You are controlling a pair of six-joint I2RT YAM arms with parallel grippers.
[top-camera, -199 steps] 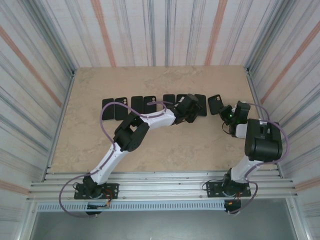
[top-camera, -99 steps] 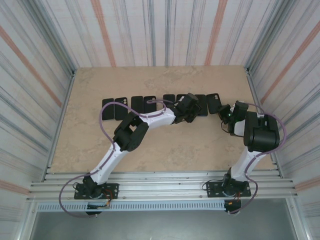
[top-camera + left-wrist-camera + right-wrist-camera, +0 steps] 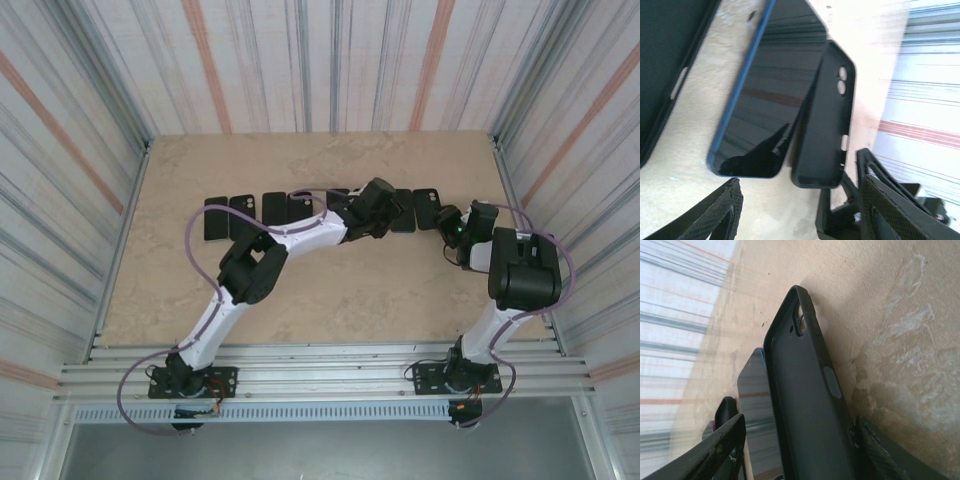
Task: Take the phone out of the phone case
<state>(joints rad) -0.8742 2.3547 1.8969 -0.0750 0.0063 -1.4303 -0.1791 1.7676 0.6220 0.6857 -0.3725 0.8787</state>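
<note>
The jaws of the right gripper (image 3: 801, 420) stood apart and gripped nothing. The black case (image 3: 805, 390) lay between its fingers (image 3: 720, 445), tilted up on one long edge, with its near end against one finger and a gap to the other. Its hollow inside faced the camera, with the camera cut-out at the far end. Just left of it lay the phone (image 3: 755, 405), out of the case and flat on the desk (image 3: 900, 315).

The jaws of the left gripper (image 3: 797, 172) were wide too, holding nothing. Beyond its fingers (image 3: 710, 215) the blue-edged phone (image 3: 770, 95) lay screen up, and the case (image 3: 822, 125) overlapped the phone's right edge. Another dark case (image 3: 665, 65) lay to the left, apart from the phone.

From above, the left gripper (image 3: 376, 206) was over the right part of a row of dark cases (image 3: 250, 213) across the far half of the desk (image 3: 300, 290). The phone (image 3: 403, 211) and the case (image 3: 428, 207) closed the row's right end. The right gripper (image 3: 451, 222) sat just right of the case, low to the desk.
</note>
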